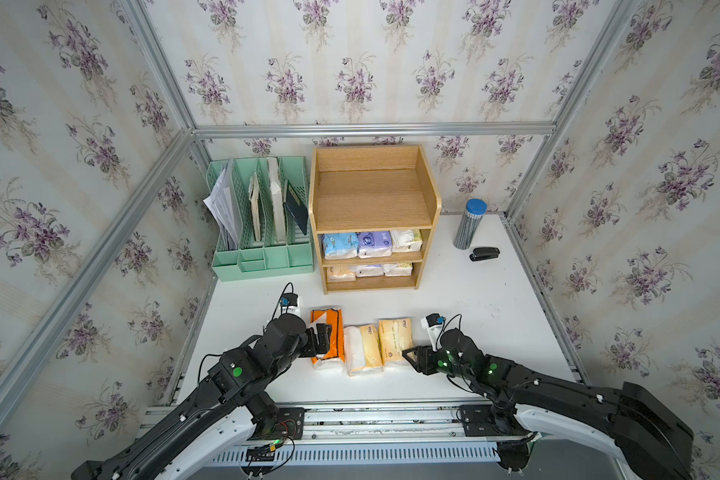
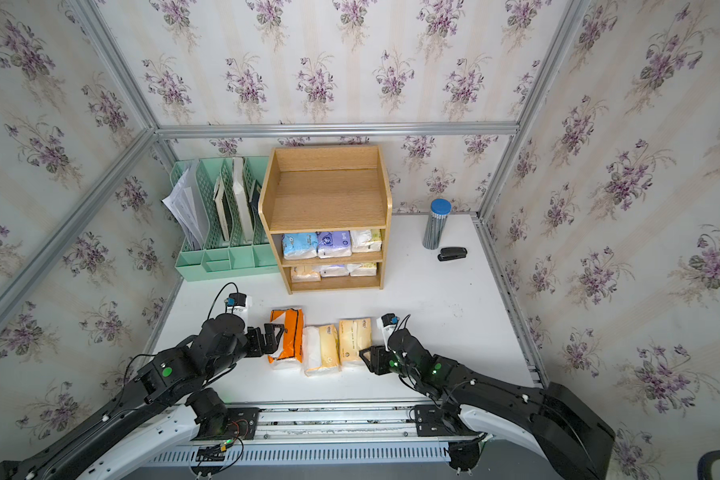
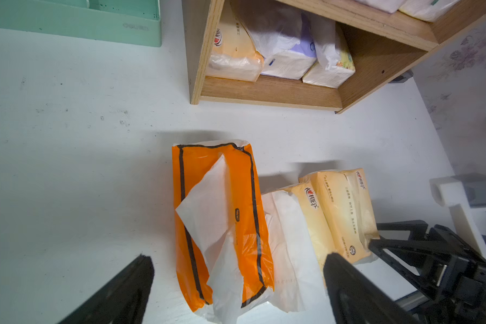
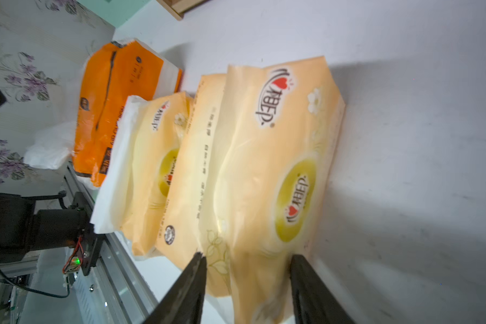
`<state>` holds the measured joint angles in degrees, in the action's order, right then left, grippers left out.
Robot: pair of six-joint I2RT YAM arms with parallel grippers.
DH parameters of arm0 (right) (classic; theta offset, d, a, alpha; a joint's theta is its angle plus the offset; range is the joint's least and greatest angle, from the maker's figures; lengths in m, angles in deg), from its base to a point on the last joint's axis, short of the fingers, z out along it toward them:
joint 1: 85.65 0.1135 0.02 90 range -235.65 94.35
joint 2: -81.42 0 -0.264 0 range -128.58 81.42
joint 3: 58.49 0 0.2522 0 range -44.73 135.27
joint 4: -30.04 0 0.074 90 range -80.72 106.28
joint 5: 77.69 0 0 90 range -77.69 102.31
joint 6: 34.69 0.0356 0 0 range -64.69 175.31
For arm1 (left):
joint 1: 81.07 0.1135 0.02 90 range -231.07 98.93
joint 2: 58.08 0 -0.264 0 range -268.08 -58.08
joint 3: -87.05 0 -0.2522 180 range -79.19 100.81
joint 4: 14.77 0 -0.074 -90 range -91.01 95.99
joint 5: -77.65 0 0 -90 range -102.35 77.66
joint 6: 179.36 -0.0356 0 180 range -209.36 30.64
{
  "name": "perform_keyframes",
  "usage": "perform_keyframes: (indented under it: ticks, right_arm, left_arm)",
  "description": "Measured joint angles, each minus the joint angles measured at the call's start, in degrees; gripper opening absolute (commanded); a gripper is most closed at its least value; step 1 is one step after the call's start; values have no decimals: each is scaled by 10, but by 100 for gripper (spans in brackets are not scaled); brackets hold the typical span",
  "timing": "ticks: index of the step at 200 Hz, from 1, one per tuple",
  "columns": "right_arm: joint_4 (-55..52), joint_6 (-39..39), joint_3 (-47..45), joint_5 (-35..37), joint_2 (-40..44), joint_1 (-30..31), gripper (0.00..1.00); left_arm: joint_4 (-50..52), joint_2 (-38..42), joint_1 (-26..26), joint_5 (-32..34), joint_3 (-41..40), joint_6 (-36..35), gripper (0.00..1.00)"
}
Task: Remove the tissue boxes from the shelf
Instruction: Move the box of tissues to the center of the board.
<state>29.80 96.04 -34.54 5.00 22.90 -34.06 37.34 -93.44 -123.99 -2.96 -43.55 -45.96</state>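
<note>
The wooden shelf (image 1: 371,195) stands at the back with a bare top tier. Its middle tier holds a light blue pack (image 1: 340,245), a purple pack (image 1: 374,244) and a white-yellow pack (image 1: 406,240); three more packs (image 1: 368,270) lie on the bottom tier. On the table in front lie an orange pack (image 1: 335,332) and two cream-yellow packs (image 1: 362,349) (image 1: 395,338). My left gripper (image 3: 237,259) hangs open over the orange pack's near end. My right gripper (image 4: 249,255) is part open around the near end of the right cream-yellow pack (image 4: 278,157), which rests on the table.
A mint green file organizer (image 1: 262,249) with papers stands left of the shelf. To the shelf's right are a blue-capped striped cylinder (image 1: 470,226) and a black stapler (image 1: 484,253). A metal rail (image 1: 371,415) runs along the table's front edge.
</note>
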Motion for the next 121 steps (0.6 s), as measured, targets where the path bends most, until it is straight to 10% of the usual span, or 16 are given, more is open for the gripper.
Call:
perform_keyframes:
  ticks: [73, 121]
  right_arm:
    - [124, 19, 139, 12, -248, 106, 45]
    - [65, 30, 188, 92, -217, 113, 47]
  left_arm:
    - [-10, -3, 21, 29, -6, -30, 99]
    - [-21, -3, 113, 4, 33, -87, 99]
